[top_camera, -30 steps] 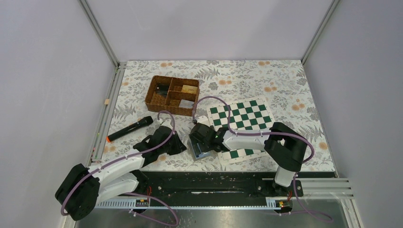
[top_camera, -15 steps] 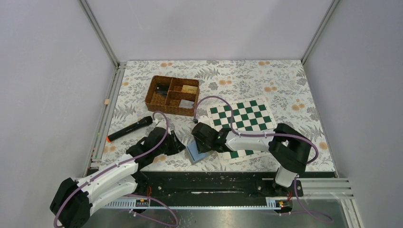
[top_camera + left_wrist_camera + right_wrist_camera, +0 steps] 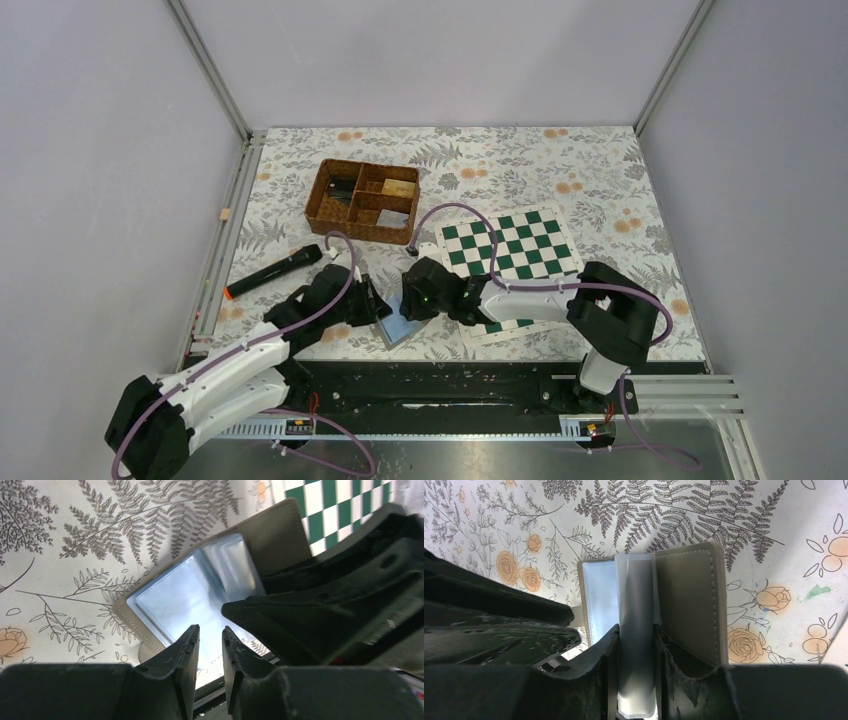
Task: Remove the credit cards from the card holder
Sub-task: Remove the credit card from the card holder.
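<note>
We are seeing the card holder (image 3: 398,326) lying open on the worktop (image 3: 600,170), near its front edge. Our right pincer (image 3: 635,630) is clenching its clear sleeve (image 3: 636,590). Our left pincer (image 3: 210,630) is hovering slightly parted, grasping nothing. The wicker basket (image 3: 318,205) is holding small items we are failing to identify.

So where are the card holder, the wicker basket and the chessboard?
card holder (image 3: 185,595): left wrist view, light blue inside.
wicker basket (image 3: 350,230): top view, near wall.
chessboard (image 3: 510,243): top view, centre squares.
</note>
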You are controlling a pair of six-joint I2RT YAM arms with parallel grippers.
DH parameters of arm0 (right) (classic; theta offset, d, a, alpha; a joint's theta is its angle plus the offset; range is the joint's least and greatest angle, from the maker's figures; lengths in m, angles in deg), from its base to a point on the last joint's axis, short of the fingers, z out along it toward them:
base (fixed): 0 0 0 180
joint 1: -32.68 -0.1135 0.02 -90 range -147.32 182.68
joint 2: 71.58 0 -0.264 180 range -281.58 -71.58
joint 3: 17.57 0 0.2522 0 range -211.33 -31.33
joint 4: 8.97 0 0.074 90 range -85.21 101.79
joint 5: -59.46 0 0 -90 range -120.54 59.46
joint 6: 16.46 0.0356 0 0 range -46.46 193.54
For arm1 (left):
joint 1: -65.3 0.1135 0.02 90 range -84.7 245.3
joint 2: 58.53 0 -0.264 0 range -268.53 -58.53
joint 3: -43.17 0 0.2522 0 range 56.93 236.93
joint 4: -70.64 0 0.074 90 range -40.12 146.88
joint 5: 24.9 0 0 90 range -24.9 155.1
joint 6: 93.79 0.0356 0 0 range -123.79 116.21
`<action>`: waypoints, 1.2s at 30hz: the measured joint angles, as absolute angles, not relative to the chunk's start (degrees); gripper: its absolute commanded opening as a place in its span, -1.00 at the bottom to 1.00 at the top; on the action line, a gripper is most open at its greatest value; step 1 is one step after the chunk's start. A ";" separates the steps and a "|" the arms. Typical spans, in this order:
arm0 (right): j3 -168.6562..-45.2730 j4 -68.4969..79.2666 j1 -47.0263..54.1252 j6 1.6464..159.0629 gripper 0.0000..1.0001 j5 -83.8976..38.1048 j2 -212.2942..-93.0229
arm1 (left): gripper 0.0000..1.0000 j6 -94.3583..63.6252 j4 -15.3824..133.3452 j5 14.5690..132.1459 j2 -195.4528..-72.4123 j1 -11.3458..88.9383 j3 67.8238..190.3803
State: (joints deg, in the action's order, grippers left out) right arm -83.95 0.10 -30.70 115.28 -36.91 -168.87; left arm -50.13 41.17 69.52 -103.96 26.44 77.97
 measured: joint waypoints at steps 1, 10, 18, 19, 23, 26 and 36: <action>-83.80 -0.31 -30.70 115.45 -0.29 -36.89 -168.92 | -0.55 -49.94 41.30 69.63 -105.07 26.44 77.97; -82.79 -0.49 -30.70 116.11 0.34 -37.46 -169.18 | -0.71 -50.35 38.42 67.42 -105.99 26.44 76.92; -85.22 2.16 -30.72 114.31 0.70 -37.41 -170.25 | -0.81 -51.16 36.30 64.63 -101.55 26.44 74.82; -85.68 2.44 -30.76 114.12 0.72 -37.37 -170.60 | -0.83 -51.31 36.43 64.63 -101.81 26.44 74.28; -87.84 4.91 -31.62 113.02 0.76 -37.94 -171.96 | -0.90 -51.66 36.34 64.50 -102.86 26.44 73.38; -90.14 7.95 -33.15 111.78 0.78 -40.10 -172.98 | -0.92 -51.82 36.32 64.08 -103.28 26.44 73.27; -95.19 14.90 -36.27 108.39 0.82 -46.57 -177.20 | -0.93 -52.56 37.76 63.45 -105.90 26.44 72.24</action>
